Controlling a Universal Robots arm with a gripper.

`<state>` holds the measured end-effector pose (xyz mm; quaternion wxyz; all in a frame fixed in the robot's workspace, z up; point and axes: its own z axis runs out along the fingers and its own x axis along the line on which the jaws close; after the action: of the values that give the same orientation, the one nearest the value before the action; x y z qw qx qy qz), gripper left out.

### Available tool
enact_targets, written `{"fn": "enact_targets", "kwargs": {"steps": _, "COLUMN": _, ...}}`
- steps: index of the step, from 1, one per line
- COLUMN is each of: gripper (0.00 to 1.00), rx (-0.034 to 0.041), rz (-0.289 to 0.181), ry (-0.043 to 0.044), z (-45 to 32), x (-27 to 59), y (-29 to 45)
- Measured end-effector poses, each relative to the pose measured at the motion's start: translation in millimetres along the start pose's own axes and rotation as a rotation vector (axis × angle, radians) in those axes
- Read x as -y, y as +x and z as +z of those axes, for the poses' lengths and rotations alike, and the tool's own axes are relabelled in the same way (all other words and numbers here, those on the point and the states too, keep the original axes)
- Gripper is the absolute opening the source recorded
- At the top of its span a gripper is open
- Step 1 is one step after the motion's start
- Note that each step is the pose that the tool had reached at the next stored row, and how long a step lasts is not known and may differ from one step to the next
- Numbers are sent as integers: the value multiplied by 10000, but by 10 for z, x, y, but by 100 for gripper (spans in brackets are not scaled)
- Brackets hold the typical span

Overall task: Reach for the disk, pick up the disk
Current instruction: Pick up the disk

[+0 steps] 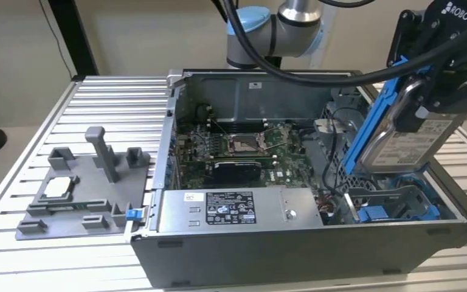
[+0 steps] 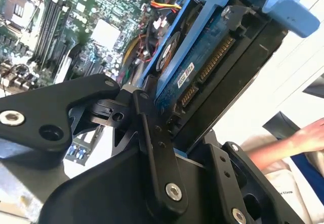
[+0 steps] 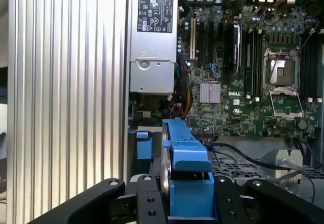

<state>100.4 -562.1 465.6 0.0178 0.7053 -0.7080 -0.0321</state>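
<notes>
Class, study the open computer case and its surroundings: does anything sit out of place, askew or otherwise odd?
Yes. The disk is out of its bay, held tilted above the case's corner at the exterior view's right, clamped in the gripper. Its blue rails and connector edge are exposed. A person's hand also shows close by in the second wrist view.

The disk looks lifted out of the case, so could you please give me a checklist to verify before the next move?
1. End effector shut on the disk: ok, black fingers clamp it in both wrist views.
2. Disk clear of the drive bay: ok, it hangs tilted above.
3. Blue rails on the disk: ok.
4. Cables free of the disk: cannot tell.
5. Person's hand away from the arm: not ok, it sits close in the second wrist view.
</notes>
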Motion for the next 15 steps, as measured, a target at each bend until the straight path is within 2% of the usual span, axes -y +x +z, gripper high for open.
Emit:
{"fn": "enact_targets", "kwargs": {"steps": 5, "gripper": 0, "rx": 189, "rz": 19, "ry": -1, "z": -4, "x": 84, "y": 8}}
{"fn": "enact_targets", "kwargs": {"steps": 9, "gripper": 0, "rx": 216, "rz": 37, "ry": -1, "z": -8, "x": 121, "y": 41}}
{"fn": "enact_targets", "kwargs": {"steps": 15, "gripper": 0, "rx": 221, "rz": 90, "ry": 1, "z": -11, "x": 133, "y": 157}}
